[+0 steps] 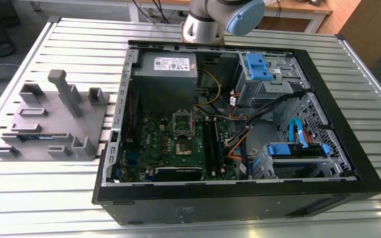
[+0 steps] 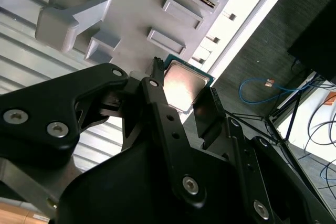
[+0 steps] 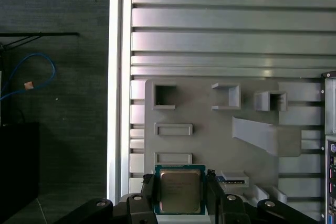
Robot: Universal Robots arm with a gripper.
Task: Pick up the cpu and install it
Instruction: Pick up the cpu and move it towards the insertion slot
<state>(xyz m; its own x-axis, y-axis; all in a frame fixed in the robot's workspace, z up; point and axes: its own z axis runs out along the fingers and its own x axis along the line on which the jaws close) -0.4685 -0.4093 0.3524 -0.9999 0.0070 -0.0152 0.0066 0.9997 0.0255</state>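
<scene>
In both wrist views the cpu point(image 3: 179, 190) point(image 2: 184, 85), a flat square chip with a silvery top and a dark green rim, sits between the two black fingers of my gripper point(image 3: 180, 186) point(image 2: 182, 90), which press on its opposite edges. The chip hangs well above the grey parts tray point(image 3: 210, 140) point(image 1: 91, 126). Part of my arm point(image 1: 217, 17) stands at the far edge of the exterior view. The motherboard's silver socket frame point(image 1: 182, 133) lies inside the open computer case point(image 1: 243, 198).
The tray carries raised posts and empty pockets, plus a dark memory stick with a blue label point(image 1: 35, 136) point(image 3: 231, 180). Cables, blue drive brackets and the power supply point(image 1: 170, 67) crowd the case. The slatted metal table point(image 1: 376, 99) ends near the tray, with dark floor beyond.
</scene>
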